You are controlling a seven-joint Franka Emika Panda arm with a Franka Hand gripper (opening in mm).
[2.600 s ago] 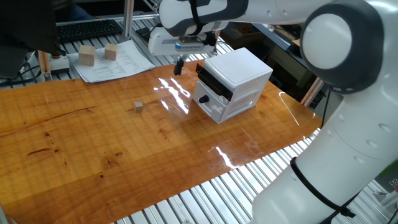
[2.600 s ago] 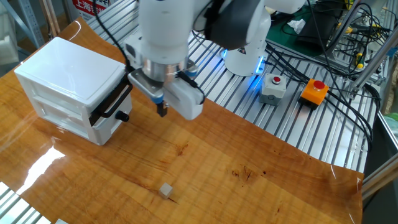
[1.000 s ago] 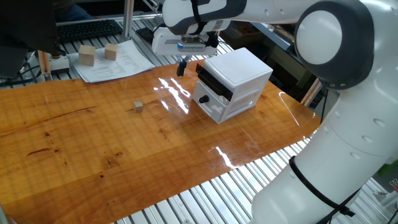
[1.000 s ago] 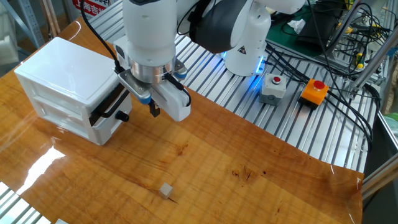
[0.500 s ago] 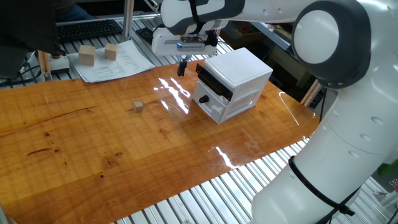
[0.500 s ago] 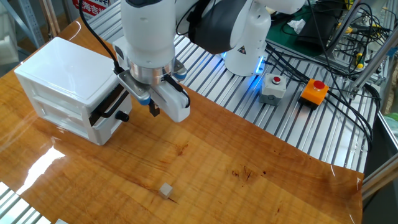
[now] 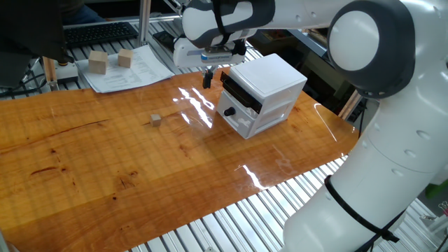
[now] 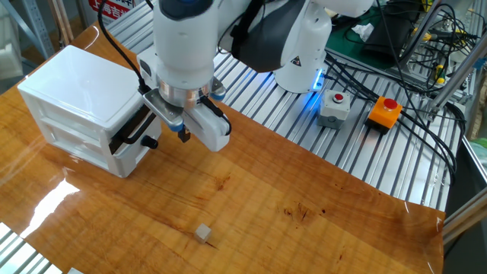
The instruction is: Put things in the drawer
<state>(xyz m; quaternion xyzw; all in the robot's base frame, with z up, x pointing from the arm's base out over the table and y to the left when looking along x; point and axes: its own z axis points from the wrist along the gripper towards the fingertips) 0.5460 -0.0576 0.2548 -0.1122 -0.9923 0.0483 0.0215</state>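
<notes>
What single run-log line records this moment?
hand: beside upper drawer handle | drawer: closed | tiny wooden cube: on table, untouched

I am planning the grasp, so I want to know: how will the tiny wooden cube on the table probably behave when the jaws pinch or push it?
The tiny wooden cube looks rigid with flat faces, so it should not roll. Being so small, it is probably very light. The table looks glossy, so a push may slide it easily.
</notes>
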